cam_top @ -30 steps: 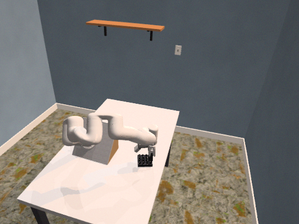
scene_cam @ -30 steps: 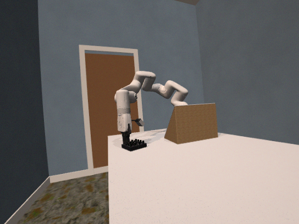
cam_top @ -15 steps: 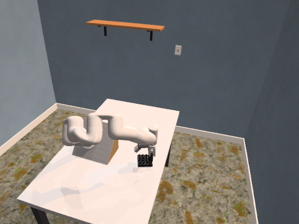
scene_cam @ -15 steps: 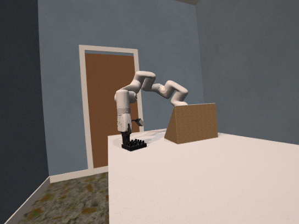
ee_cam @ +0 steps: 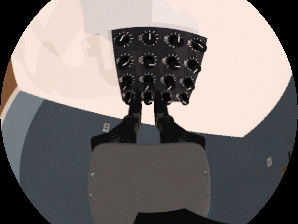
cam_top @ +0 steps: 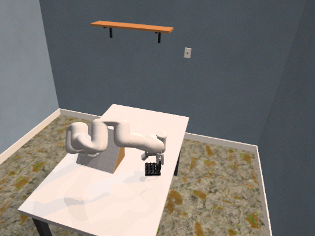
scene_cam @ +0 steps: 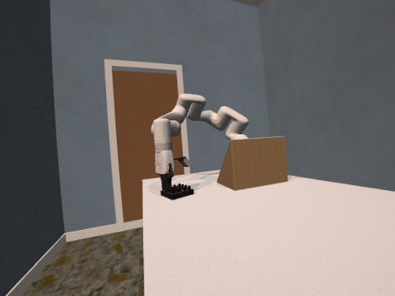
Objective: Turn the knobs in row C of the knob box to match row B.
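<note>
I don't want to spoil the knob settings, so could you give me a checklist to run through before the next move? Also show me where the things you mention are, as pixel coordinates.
1. Knob box [cam_top: 153, 174] [scene_cam: 175, 196] [ee_cam: 136, 50] standing on the table [cam_top: 116, 208] [scene_cam: 261, 236] [ee_cam: 240, 100]: ok.
2. End effector [cam_top: 159, 165] [scene_cam: 166, 190] [ee_cam: 147, 98] down at the box, fingers pointing at its knobs: ok.
3. Wedge-shaped block [cam_top: 101, 159] [scene_cam: 259, 163] standing apart from the box: ok.
4. A knob firmly gripped: cannot tell; the fingertips are too small and dark.
5. Printed knob names legible: not ok; too small to read.
6. All knobs at rest: cannot tell from these stills.

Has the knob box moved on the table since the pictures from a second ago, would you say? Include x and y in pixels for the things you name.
No, the knob box [cam_top: 152, 174] [scene_cam: 173, 196] [ee_cam: 117, 60] sits in the same spot relative to the table's edge [cam_top: 173, 180].
</note>
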Controlling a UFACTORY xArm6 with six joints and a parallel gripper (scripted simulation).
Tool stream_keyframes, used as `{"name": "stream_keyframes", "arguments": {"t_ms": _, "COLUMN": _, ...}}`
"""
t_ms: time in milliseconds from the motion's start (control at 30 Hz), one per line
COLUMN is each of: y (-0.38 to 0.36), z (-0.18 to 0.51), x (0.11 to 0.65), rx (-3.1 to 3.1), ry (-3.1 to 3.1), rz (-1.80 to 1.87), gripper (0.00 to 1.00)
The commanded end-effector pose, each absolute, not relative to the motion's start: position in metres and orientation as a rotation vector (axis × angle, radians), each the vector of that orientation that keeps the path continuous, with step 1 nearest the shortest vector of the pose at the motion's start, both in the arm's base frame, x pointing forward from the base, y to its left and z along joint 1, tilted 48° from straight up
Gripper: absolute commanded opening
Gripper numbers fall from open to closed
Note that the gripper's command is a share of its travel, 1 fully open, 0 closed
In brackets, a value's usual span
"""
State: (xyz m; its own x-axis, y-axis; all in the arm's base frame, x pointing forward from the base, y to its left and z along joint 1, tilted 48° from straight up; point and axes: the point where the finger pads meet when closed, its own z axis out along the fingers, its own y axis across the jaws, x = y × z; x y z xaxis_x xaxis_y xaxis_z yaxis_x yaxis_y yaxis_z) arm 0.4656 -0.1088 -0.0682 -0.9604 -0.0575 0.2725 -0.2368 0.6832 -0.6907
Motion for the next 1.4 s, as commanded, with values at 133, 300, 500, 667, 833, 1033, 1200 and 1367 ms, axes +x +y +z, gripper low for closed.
{"name": "stream_keyframes", "arguments": {"t_ms": 133, "y": -0.108, "z": -0.067, "x": 0.467, "rx": 0.238, "ry": -2.670, "rz": 1.143, "gripper": 0.19}}
{"name": "stream_keyframes", "arguments": {"t_ms": 300, "y": -0.104, "z": -0.064, "x": 0.468, "rx": 0.238, "ry": -2.670, "rz": 1.143, "gripper": 0.19}}
{"name": "stream_keyframes", "arguments": {"t_ms": 500, "y": -0.093, "z": -0.054, "x": 0.470, "rx": 0.238, "ry": -2.670, "rz": 1.143, "gripper": 0.19}}
{"name": "stream_keyframes", "arguments": {"t_ms": 667, "y": -0.087, "z": -0.048, "x": 0.471, "rx": 0.238, "ry": -2.670, "rz": 1.142, "gripper": 0.19}}
{"name": "stream_keyframes", "arguments": {"t_ms": 833, "y": -0.082, "z": -0.044, "x": 0.472, "rx": 0.238, "ry": -2.670, "rz": 1.142, "gripper": 0.19}}
{"name": "stream_keyframes", "arguments": {"t_ms": 1033, "y": -0.082, "z": -0.043, "x": 0.472, "rx": 0.238, "ry": -2.670, "rz": 1.142, "gripper": 0.19}}
{"name": "stream_keyframes", "arguments": {"t_ms": 1200, "y": -0.082, "z": -0.043, "x": 0.472, "rx": 0.238, "ry": -2.670, "rz": 1.142, "gripper": 0.19}}
{"name": "stream_keyframes", "arguments": {"t_ms": 1367, "y": -0.081, "z": -0.043, "x": 0.472, "rx": 0.238, "ry": -2.670, "rz": 1.142, "gripper": 1.00}}
